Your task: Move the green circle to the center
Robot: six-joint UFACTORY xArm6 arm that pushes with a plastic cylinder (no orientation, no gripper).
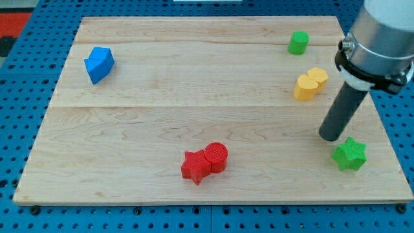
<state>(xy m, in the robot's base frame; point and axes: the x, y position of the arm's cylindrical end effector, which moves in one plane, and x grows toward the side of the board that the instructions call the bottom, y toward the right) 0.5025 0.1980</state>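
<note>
Camera view, landmark the green circle (298,43): a short green cylinder near the far right corner of the table (162,97), toward the view's top, untouched and well apart from the centre. Just below it, the yellow blocks (310,84), two touching. My tip (332,136) stands well below the circle, just beside the green star (350,154); no gripper is fitted, a bare rod only. Far left: blue block (98,64). Lower centre: red star (195,166) touching red circle (217,157). Step in hand, as judged: approach. Next move calls for rounding the yellow pair to the circle's upper-right side, then pushing down-left.
</note>
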